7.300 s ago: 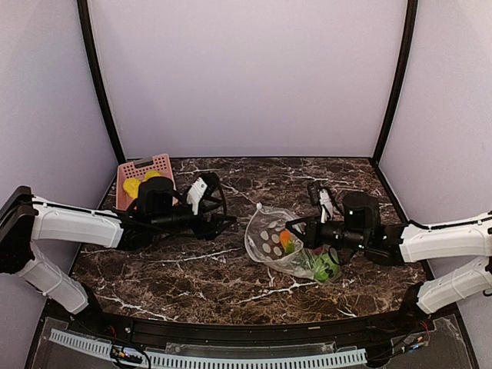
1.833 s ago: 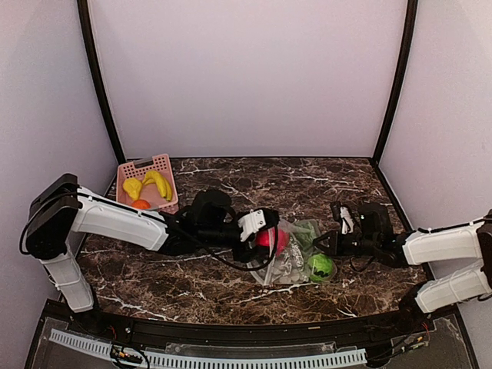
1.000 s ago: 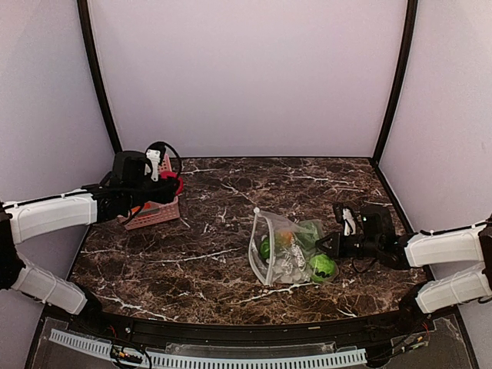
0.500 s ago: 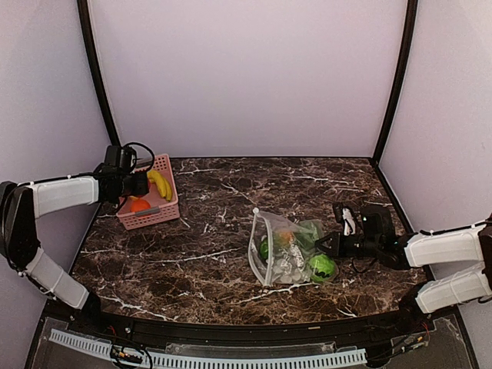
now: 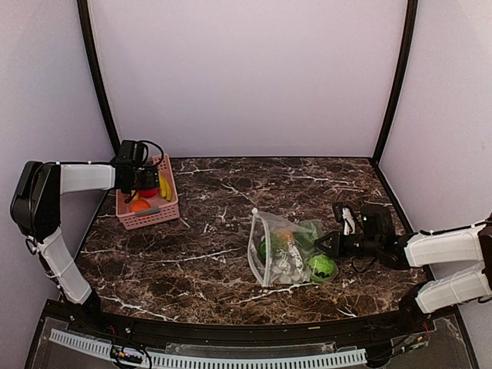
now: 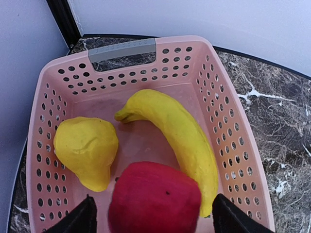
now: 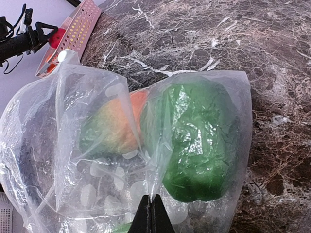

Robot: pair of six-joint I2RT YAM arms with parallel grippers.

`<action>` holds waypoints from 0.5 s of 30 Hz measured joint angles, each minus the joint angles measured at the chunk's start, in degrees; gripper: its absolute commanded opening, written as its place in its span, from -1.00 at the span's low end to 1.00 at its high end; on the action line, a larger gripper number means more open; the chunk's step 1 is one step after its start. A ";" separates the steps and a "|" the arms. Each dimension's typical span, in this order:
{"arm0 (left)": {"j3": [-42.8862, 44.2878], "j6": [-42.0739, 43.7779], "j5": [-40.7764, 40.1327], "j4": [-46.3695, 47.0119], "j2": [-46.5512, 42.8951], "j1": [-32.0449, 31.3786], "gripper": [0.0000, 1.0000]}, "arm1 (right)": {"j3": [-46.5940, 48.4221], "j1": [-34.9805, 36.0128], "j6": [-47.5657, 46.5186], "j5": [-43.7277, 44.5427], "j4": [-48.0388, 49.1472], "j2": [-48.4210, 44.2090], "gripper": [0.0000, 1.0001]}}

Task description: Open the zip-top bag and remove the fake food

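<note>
The zip-top bag (image 5: 283, 252) lies mid-table, its mouth gaping toward the left. Through the plastic show a green bell pepper (image 7: 201, 145), an orange-green fruit (image 7: 114, 131) and a bright green ball (image 5: 320, 266). My right gripper (image 7: 150, 206) is shut on a pinch of the bag's film at its right side (image 5: 329, 243). At the far left, my left gripper (image 6: 155, 217) hangs open over the pink basket (image 6: 146, 46). The pink-red ball (image 6: 153, 199) sits between the spread fingers, with a gap on each side. A yellow banana (image 6: 180, 131) and a yellow lumpy fruit (image 6: 87, 150) lie in the basket.
The pink basket (image 5: 157, 212) stands at the back left corner against the wall, with an orange ball (image 5: 138, 205) in it. Dark marble table (image 5: 200, 261) spreads between basket and bag. Black frame posts stand at both back corners.
The left arm took the pink-red ball out of the bag and carried it to the basket; its jaws now stand apart around it. The right gripper and bag have shifted, with the gripper now lower.
</note>
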 measured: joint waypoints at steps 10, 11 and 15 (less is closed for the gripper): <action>-2.43 0.50 3.54 -0.11 -5.01 -0.59 0.90 | -0.02 0.00 -0.02 -0.55 0.15 0.11 -1.00; -3.63 0.81 4.00 0.37 -7.04 -0.98 0.85 | -0.02 0.00 -0.04 -0.57 0.15 0.11 -1.00; -8.52 3.26 7.17 3.41 -15.34 -5.27 0.69 | 0.00 0.00 -0.04 -0.61 0.20 0.13 -1.00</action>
